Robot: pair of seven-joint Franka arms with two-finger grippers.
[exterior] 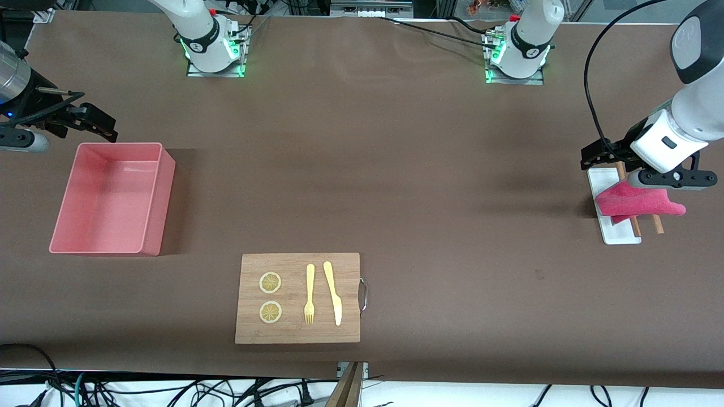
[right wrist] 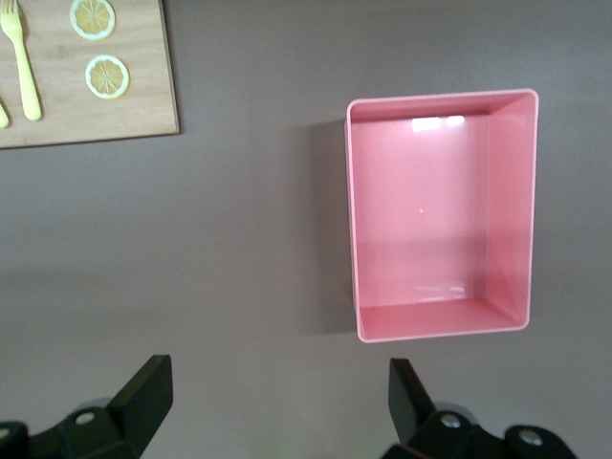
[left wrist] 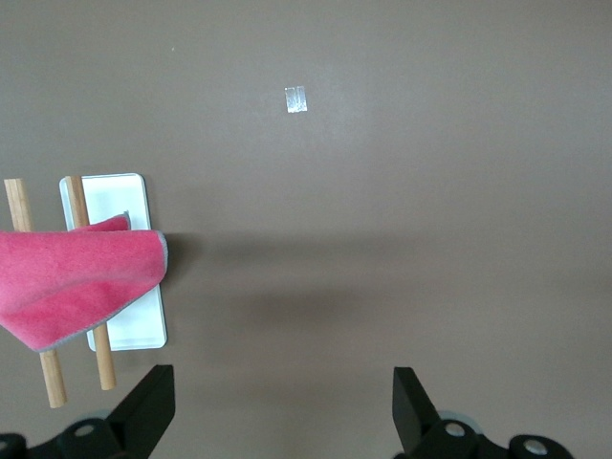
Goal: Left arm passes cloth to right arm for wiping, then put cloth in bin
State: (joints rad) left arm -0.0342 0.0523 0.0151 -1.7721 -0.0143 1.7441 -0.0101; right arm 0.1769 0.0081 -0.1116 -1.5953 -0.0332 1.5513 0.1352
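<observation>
Left gripper [left wrist: 277,421] hangs over brown table [exterior: 430,169] just beside white tray [exterior: 619,233], fingers spread, holding nothing. Cloth [exterior: 636,202] lies draped across tray and two wooden sticks [exterior: 658,224] at left arm's end. Right gripper [right wrist: 273,411] hovers near bin [exterior: 73,195], fingers apart, waiting. Cables along table edges. Only left wrist view shows tape patch [left wrist: 295,98] clearly. Cutting board [exterior: 297,333] carries fork [exterior: 309,294], knife [exterior: 333,291], lemon slices [exterior: 270,282].

Left gripper [exterior: 599,154] up in the air at the left arm's end of the table, fingers [left wrist: 148,406] spread wide, holding nothing. Right gripper [exterior: 93,125] up at the right arm's end, fingers [right wrist: 143,392] likewise wide apart.
</observation>
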